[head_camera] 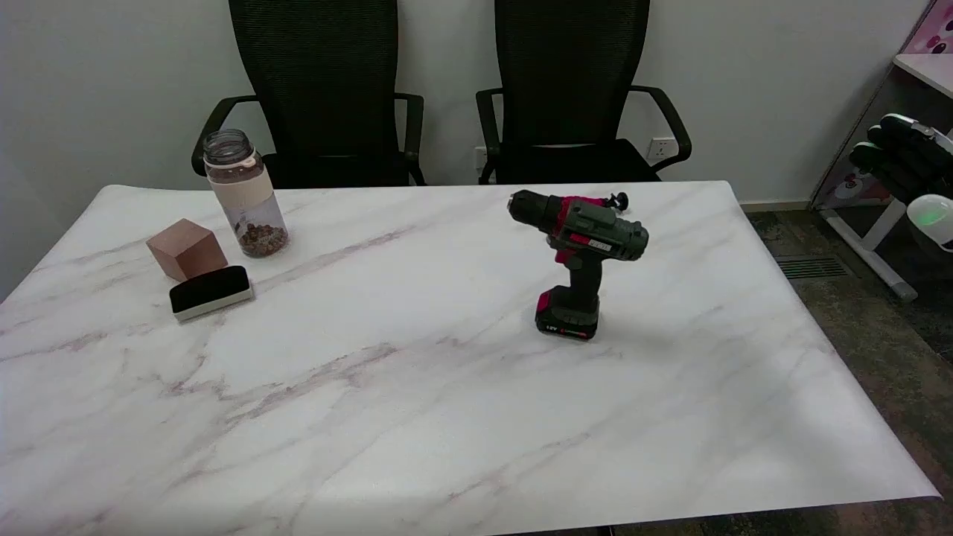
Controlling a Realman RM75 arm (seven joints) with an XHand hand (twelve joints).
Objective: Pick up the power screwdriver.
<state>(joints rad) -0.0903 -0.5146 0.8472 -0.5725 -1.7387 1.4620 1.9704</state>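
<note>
The near half of the marble table is plain white surface with pinkish veins. Farther in, right of centre, the power screwdriver stands upright on its battery base, chuck pointing toward the picture's left — nothing touches it. On the left side lie a black-topped eraser, and just behind it a brown wooden cube, the two nearly touching. Behind those stands a clear bottle with dark bits at its bottom. Beyond the far edge are two black office chairs against the wall. At the picture's right edge, well apart from the screwdriver, the right hand shows dark fingers, possibly loosely curled; whether they are spread or closed I cannot tell.
</note>
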